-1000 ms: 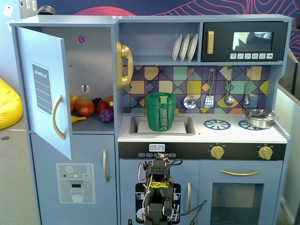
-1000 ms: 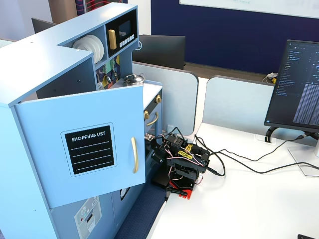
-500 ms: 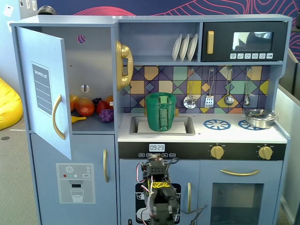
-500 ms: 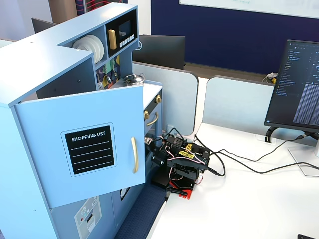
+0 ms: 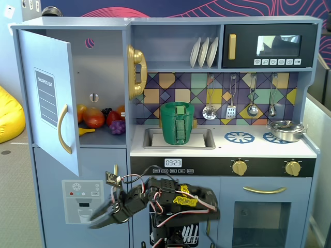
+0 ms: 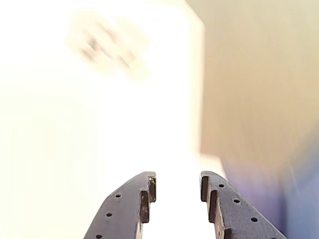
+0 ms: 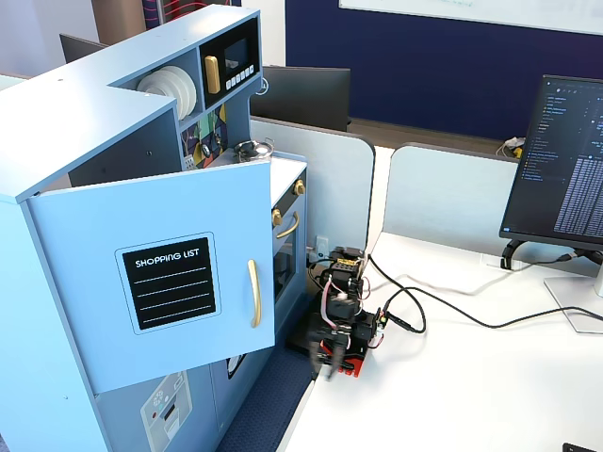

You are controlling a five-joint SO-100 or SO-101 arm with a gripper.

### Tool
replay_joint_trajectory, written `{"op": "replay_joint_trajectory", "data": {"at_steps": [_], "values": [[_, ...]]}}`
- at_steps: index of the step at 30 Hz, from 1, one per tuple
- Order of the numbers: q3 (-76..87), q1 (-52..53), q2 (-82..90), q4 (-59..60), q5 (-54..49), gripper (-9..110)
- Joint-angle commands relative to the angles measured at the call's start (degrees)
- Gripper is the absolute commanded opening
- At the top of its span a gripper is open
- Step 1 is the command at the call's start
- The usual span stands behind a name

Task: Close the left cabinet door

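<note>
The left cabinet door (image 5: 49,98) is light blue and stands wide open, swung out from the cabinet. Its gold handle (image 5: 63,129) curves vertically near the free edge. In the other fixed view the door (image 7: 151,273) shows its black SHOPPING LIST panel (image 7: 170,282) and the handle (image 7: 253,293). My gripper (image 5: 95,221) is low, below the open door, in front of the lower blue door with the dispenser picture (image 5: 83,199), and blurred. In the wrist view the gripper (image 6: 178,181) is open and empty; the background is washed out white.
Toy fruit (image 5: 101,119) lies inside the open cabinet. A gold phone (image 5: 136,71), a green cup (image 5: 177,123) in the sink, a pot (image 5: 286,129) and the black microwave (image 5: 269,46) are on the kitchen. The arm base (image 7: 341,315) sits on a white table with cables (image 7: 452,311) and a monitor (image 7: 565,169).
</note>
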Motion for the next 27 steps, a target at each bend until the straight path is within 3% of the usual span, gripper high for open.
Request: {"op": "replay_joint_trajectory", "data": {"at_steps": [1,6,15,27], "values": [[-7.47,-8.70,-11.51,-22.59,0.44,0],[-25.14,-4.75,-33.57,-34.89,-2.20,0],[-56.16,0.79,-61.79,-35.33,-5.36,0],[-55.55,11.95,-65.21,-41.13,-12.83,0]]}}
